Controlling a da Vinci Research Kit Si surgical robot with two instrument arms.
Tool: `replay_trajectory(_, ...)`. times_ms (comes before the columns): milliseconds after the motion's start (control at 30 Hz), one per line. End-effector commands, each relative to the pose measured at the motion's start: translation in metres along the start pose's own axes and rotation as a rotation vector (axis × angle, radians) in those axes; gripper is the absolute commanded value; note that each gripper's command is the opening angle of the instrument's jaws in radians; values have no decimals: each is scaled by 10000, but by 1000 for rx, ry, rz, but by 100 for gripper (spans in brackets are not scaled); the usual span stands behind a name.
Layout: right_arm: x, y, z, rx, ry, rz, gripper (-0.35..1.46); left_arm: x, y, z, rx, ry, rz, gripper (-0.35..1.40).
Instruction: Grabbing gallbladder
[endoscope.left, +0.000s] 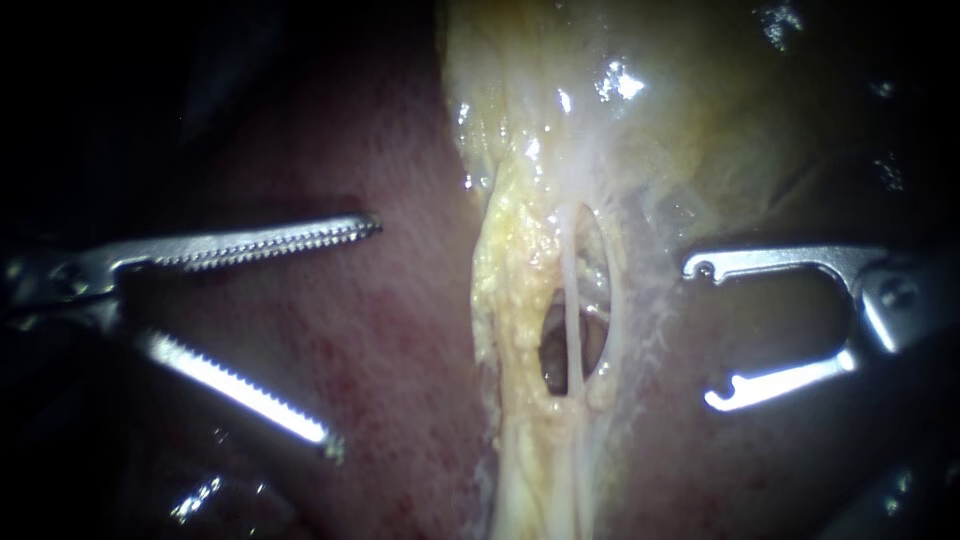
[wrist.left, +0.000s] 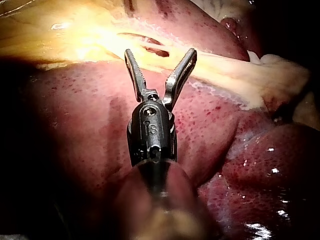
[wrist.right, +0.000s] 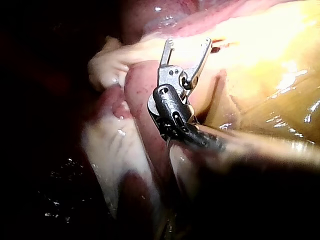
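The left instrument (endoscope.left: 356, 335) comes in from the left side of the endoscope view. Its two toothed jaws are spread wide and hold nothing. Only the dark red liver (endoscope.left: 400, 400) shows between them. The right instrument (endoscope.left: 700, 334) comes in from the right side. Its jaws have small hooked ends. They are spread apart too, with nothing in them. The gallbladder (endoscope.left: 690, 110) is the pale yellow, shiny part at the top middle and upper right of the frame. It narrows into a lumpy yellow strip down the middle. Thin white tubes (endoscope.left: 571, 300) cross a hole in that strip, between the two instruments.
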Motion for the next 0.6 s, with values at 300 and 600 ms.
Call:
replay_trajectory(300,0,-1,1,0,0,-1,60,-7,12,11,-36,58,-5,99)
replay_trajectory(600,0,-1,1,0,0,-2,60,0,38,33,-93,92,-41,88)
